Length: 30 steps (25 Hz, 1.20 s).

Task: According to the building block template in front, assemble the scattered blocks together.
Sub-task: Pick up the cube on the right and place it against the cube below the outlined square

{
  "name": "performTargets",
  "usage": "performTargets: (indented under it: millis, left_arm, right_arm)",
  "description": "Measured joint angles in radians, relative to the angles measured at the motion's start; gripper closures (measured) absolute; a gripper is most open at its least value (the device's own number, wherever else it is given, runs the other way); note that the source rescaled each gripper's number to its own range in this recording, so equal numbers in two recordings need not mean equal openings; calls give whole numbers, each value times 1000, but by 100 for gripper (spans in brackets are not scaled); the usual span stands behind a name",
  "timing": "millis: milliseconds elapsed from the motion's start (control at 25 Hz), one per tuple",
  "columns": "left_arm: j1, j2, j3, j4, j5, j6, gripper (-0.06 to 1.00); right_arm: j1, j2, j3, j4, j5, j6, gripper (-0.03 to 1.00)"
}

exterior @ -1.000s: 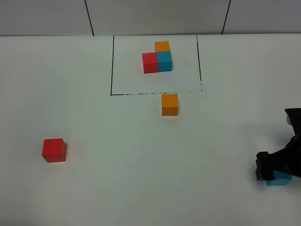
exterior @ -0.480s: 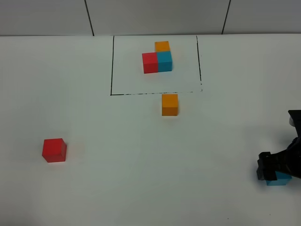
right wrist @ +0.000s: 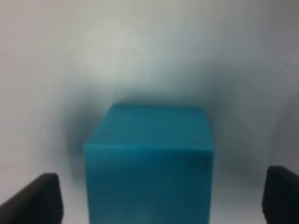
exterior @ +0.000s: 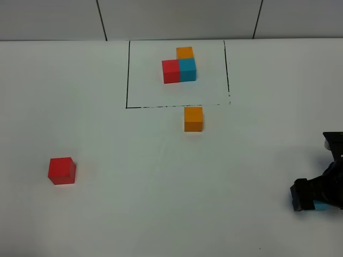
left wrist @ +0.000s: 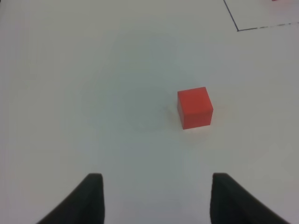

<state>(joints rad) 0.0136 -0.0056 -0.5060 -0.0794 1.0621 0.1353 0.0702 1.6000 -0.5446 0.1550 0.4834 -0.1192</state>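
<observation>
The building block template [exterior: 179,67], a joined orange, red and blue trio, sits inside a thin black rectangle at the back. A loose orange block [exterior: 193,118] lies just in front of that frame. The red block [exterior: 62,170] rests at the left; in the left wrist view the red block [left wrist: 195,107] lies ahead of my open left gripper [left wrist: 156,200], well clear of it. My right gripper [exterior: 316,197] is low at the right edge, straddling the blue block [exterior: 322,206]. Close up, the blue block [right wrist: 149,163] stands between the fingers [right wrist: 32,200] with a gap on each side.
The white table's back edge meets a grey panelled wall [exterior: 177,19]. A corner of the black frame line [left wrist: 243,28] shows in the left wrist view. My left arm is outside the exterior high view.
The right gripper has sunk lower over the blue block, hiding more of it, and its fingers have drawn closer together. The other blocks have not moved.
</observation>
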Motion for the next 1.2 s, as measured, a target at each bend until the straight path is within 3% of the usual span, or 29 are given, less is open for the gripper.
performTargets:
  millis: [120, 240, 280, 440, 600, 760, 1040, 1200]
  left_arm:
    - [0, 0, 0, 0, 0, -1, 80]
    - [0, 0, 0, 0, 0, -1, 80]
    - [0, 0, 0, 0, 0, -1, 80]
    - [0, 0, 0, 0, 0, -1, 80]
    - [0, 0, 0, 0, 0, -1, 80]
    - [0, 0, 0, 0, 0, -1, 80]
    - [0, 0, 0, 0, 0, -1, 80]
    - [0, 0, 0, 0, 0, -1, 80]
  right_arm:
    - [0, 0, 0, 7, -11, 0, 50]
    - [0, 0, 0, 19, -10, 1, 90]
    - [0, 0, -1, 23, -6, 7, 93]
    - [5, -5, -2, 40, 0, 25, 93]
    - [52, -39, -63, 41, 71, 104, 93]
    - [176, -63, -167, 2, 144, 280, 93]
    - [457, 31, -331, -285, 225, 780, 93]
    - [535, 153, -488, -334, 303, 876, 93]
